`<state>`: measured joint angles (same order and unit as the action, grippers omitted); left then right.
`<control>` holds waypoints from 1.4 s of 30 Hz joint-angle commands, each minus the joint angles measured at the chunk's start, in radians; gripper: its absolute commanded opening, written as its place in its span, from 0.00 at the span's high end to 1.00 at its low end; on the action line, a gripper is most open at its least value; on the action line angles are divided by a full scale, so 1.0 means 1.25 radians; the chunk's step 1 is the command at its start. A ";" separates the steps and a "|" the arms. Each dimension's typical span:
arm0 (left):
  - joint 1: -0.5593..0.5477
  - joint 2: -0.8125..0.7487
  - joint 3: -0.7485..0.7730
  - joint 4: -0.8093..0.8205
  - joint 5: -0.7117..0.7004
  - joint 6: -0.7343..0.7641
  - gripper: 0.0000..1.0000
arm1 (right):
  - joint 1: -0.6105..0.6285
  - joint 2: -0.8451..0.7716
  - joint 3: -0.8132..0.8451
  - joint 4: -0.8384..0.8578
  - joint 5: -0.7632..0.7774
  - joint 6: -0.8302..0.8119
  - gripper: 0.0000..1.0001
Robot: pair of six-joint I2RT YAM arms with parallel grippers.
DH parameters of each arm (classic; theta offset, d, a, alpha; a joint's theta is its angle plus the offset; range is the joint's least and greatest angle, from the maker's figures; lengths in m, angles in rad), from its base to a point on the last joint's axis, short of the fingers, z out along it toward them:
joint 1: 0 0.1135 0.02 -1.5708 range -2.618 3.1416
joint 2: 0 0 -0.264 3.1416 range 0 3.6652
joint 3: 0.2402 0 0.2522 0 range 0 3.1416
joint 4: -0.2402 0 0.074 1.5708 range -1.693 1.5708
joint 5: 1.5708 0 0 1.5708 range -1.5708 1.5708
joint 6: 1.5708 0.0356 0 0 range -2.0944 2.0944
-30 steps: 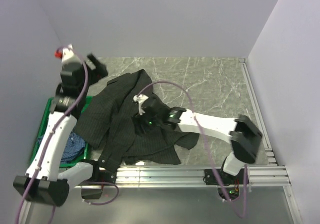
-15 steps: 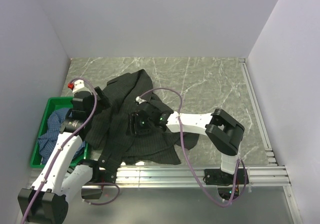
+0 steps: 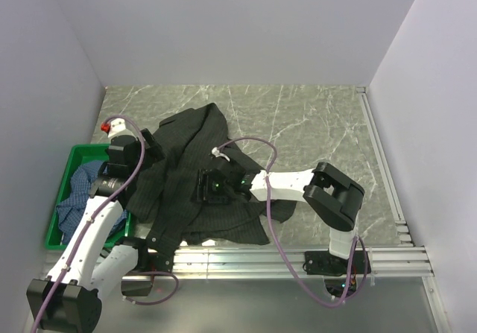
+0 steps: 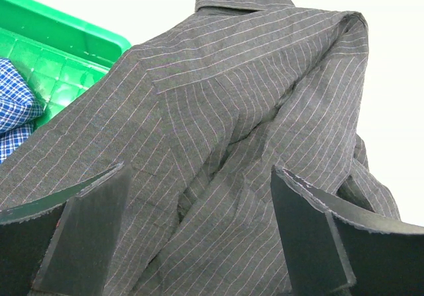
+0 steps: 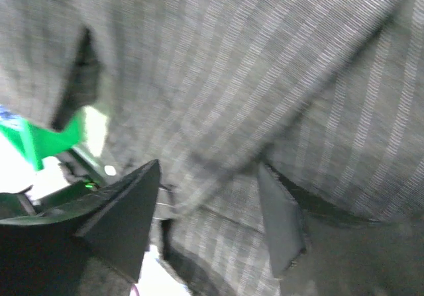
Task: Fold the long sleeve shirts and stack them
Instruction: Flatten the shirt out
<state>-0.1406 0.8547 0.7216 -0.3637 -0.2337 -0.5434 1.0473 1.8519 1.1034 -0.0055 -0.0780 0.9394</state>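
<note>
The black pinstriped shirt (image 3: 190, 191) lies crumpled and spread on the marble table, collar toward the back. The blue check shirt (image 3: 74, 199) is bunched inside the green crate (image 3: 73, 153) at the left. My left gripper (image 3: 153, 148) hovers well above the black shirt's left side, open. In the left wrist view the left gripper (image 4: 199, 226) has striped cloth (image 4: 252, 110) lying below its open fingers, ungripped. My right gripper (image 3: 200, 188) is down over the shirt's middle. In the blurred right wrist view the right gripper (image 5: 205, 220) stands open above the cloth (image 5: 252, 71).
The green crate (image 4: 59, 48) with the blue check shirt (image 4: 13, 104) sits just left of the black shirt. Grey walls close in the left, back and right. An aluminium rail (image 3: 298, 255) runs along the near edge. Bare marble table (image 3: 320, 132) shows right of the shirt.
The left arm dropped from high over the crate's far end to a hover above the black shirt's left side. The right arm folded in, its gripper shifting left over the shirt.
</note>
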 commanded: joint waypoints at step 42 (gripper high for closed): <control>0.003 0.019 0.012 0.019 0.059 0.009 0.09 | -0.499 -0.211 0.367 -0.354 0.183 -0.420 0.27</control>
<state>-0.1406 0.8753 0.7212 -0.3637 -0.1932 -0.5426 0.3534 1.6455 1.6276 -0.3809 0.1551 0.4866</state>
